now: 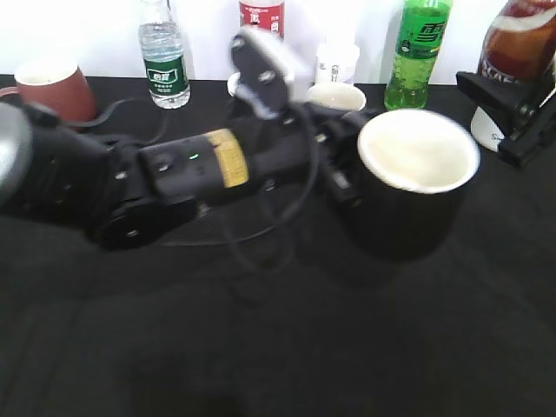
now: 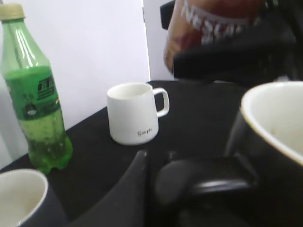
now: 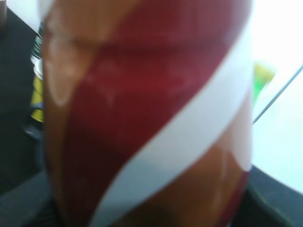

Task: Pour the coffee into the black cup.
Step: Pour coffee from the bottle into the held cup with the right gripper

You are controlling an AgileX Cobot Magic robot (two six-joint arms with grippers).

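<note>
The black cup point(image 1: 417, 181) is seen upright in the air above the black table point(image 1: 287, 339), its pale interior turned toward the exterior camera, and it serves as the landmark for the rest. The left gripper point(image 1: 340, 165) is pressed against the cup's left side, reached there by a dark arm with a yellow band stretched in from the left; in the left wrist view a rounded finger point(image 2: 199, 182) is seen touching the cup's wall point(image 2: 265, 156) just below the white rim, so the cup appears to be gripped; the jaws are nearly closed. The coffee bottle point(image 1: 519, 39), brown with a red-and-white label, is held up and to the right of the cup, above rim height, clamped between the black jaws of the right gripper point(image 1: 512, 113); in the right wrist view the bottle point(image 3: 147, 113) fills nearly the whole frame. Behind the cup, close to its left rear, a pale cup with a dark outside point(image 1: 335, 95) is placed. A green soda bottle point(image 1: 419, 52) is stood behind the black cup, with a white mug point(image 2: 135, 113) beside it. Well to the left of the black cup, a water bottle point(image 1: 163, 61) and a red-brown cup point(image 1: 54, 87) are set along the table's far edge.
</note>
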